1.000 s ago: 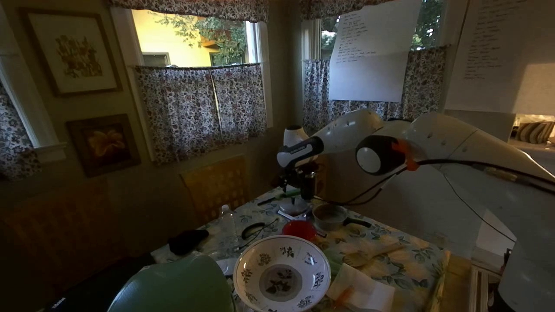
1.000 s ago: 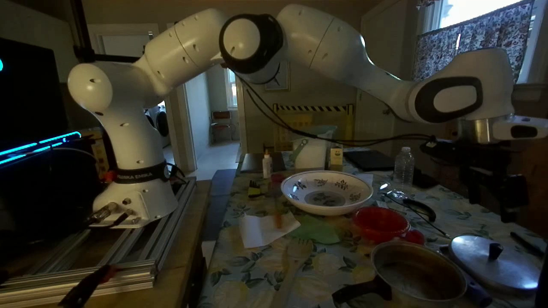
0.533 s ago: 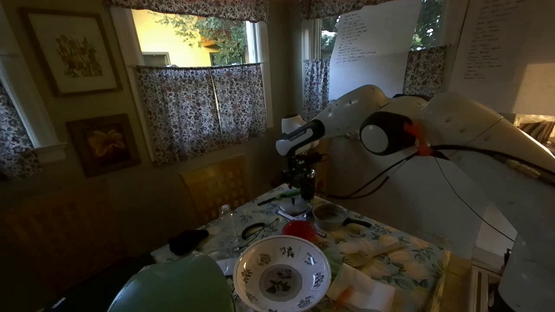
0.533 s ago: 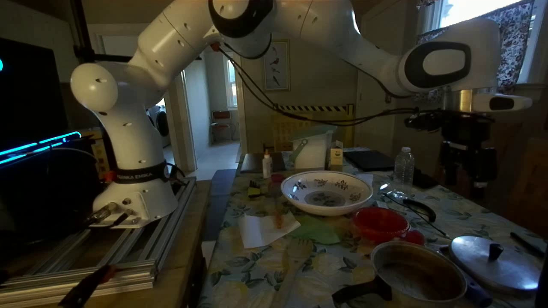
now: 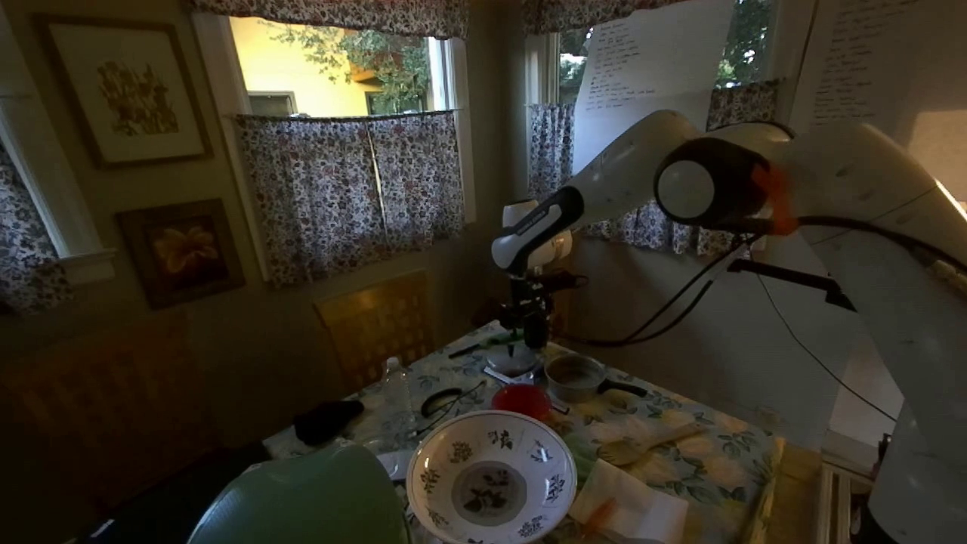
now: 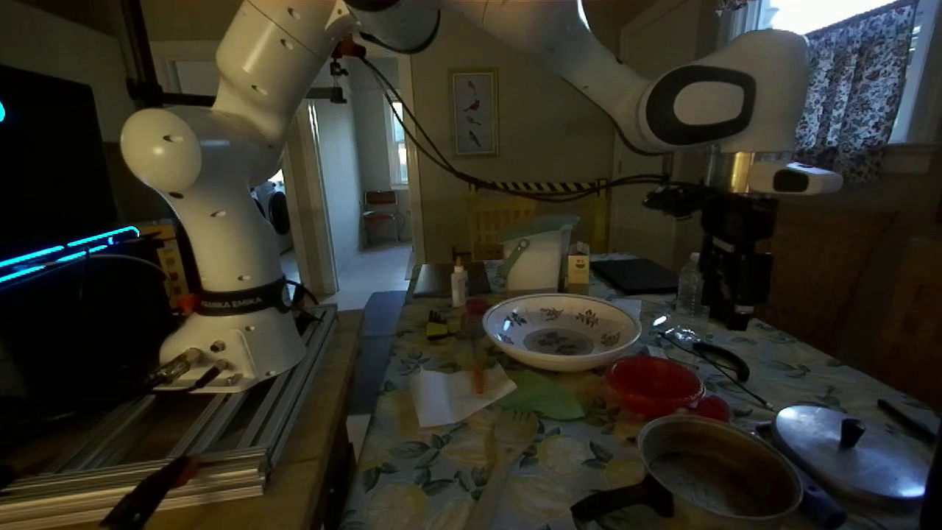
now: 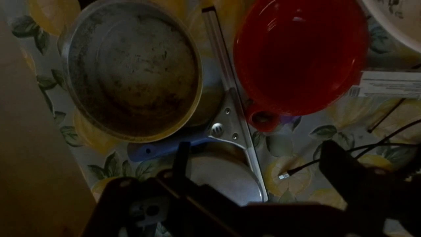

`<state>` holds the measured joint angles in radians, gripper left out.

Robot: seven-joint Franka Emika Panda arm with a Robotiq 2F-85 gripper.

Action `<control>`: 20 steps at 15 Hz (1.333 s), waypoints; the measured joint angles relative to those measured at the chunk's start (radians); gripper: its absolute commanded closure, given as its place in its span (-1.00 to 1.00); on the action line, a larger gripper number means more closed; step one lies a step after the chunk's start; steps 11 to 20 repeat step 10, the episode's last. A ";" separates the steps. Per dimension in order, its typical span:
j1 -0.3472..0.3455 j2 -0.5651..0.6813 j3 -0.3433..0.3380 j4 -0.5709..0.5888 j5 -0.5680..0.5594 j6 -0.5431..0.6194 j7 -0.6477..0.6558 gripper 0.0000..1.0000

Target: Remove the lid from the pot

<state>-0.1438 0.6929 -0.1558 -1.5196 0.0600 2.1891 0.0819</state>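
Saucepan (image 6: pixel 725 460): round, metal, thin-rimmed, interior mottled and scorched brown, black handle (image 6: pixel 629 499) at the side; uncovered, standing on the surface (image 6: pixel 423 478), which is dressed in cloth printed with lemons and dark leaves. Pot lid (image 6: pixel 813 449): shallow-domed metal, bright sheen, dark knob (image 6: pixel 852 433) at centre; off the saucepan, lying just beside it; whether it rests on the squeegee (image 7: pixel 230 123) cannot be told. End effector (image 7: pixel 256 146): black, suspended above the surface, fingers (image 7: pixel 181 161) pointing down and set wide apart; hides part of the lid in the wrist view. Squeegee: long straight metal blade, riveted bracket, smooth blue grip lying between saucepan and lid. Red bowl (image 7: pixel 302 56): round, glossy, with short hollow-ended handle, across the blade from the saucepan. Serving bowl (image 6: pixel 561 335): broad, shallow, glazed white, dark botanical sprigs, grey central disc. Wooden fork (image 6: pixel 511 438): pale, flat, blunt-tined. Sheet of paper (image 6: pixel 441 401): white, creased. Bottle (image 6: pixel 689 291): transparent, ribbed, upright, partly behind the end effector in an exterior view. Glue bottle (image 6: pixel 459 287): small, white, orange-tipped, upright. Cable (image 7: pixel 299 168): thin, black, ending in a flat silver plug (image 7: pixel 283 176).
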 measured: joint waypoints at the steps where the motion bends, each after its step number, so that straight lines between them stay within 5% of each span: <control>1: 0.003 -0.026 0.002 -0.050 0.000 0.023 0.012 -1.00; 10: 0.019 -0.217 0.023 -0.430 -0.005 0.169 -0.027 -1.00; 20: 0.019 -0.217 0.023 -0.430 -0.005 0.169 -0.027 -1.00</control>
